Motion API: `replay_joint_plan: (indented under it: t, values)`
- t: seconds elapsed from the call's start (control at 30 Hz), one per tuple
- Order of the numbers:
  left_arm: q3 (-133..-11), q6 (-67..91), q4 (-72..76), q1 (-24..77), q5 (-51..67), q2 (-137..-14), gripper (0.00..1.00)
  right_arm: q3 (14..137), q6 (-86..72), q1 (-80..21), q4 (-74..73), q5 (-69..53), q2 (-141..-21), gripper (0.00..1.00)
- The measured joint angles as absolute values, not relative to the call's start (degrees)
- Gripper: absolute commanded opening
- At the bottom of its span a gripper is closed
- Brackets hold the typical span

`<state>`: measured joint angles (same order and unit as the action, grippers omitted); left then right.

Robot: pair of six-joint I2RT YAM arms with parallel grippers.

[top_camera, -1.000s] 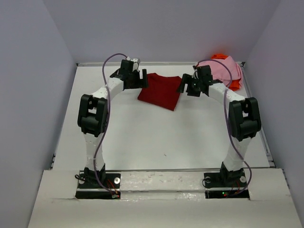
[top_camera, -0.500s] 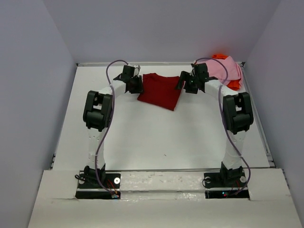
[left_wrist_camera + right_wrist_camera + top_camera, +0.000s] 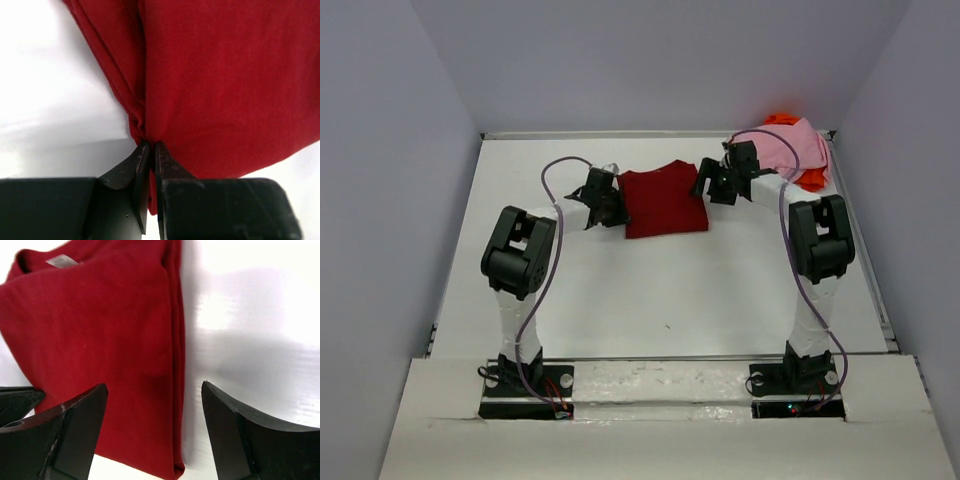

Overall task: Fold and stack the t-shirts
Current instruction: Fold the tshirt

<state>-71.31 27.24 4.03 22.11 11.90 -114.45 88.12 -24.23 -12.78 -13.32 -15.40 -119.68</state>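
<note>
White table [image 3: 620, 290]; dark red t-shirt [image 3: 100, 340] neck label [image 3: 62, 261] unreadable.

left arm [image 3: 516, 318]: white links, black joint blocks | right arm [image 3: 809, 318]: same white and black | cables [image 3: 544, 180]: purple, one looped along each arm | fingers [image 3: 75, 432]: black, wedge-shaped, scuffed | bases [image 3: 525, 386]: black plates

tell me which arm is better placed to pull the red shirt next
Left. The left gripper is pinched shut on an edge of the dark red t-shirt, so it could probably pull at once. The right gripper hangs open above the opposite edge, gripping nothing.
</note>
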Motion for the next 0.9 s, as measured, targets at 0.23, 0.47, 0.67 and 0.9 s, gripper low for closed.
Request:
replay_joint_plan:
  t: [0.23,0.47,0.67,0.9]
  values:
    - [-63.4,29.4,4.7,22.8,11.0,-108.6,0.16,76.3,-24.9,-12.8,-10.5,-17.6,-114.6,0.69]
    - [-56.2,30.7,4.9,23.2,10.2,-102.8,0.16,60.9,-26.7,-13.1,-6.2,-19.6,-104.6,0.39]
    - [-51.3,31.5,6.0,24.1,10.1,-99.2,0.16,51.9,-29.3,-15.2,-2.7,-20.8,-98.2,0.17]
    - [-46.9,31.7,6.6,24.3,10.0,-95.5,0.16,45.1,-32.4,-20.8,-0.7,-20.7,-91.4,0.0]
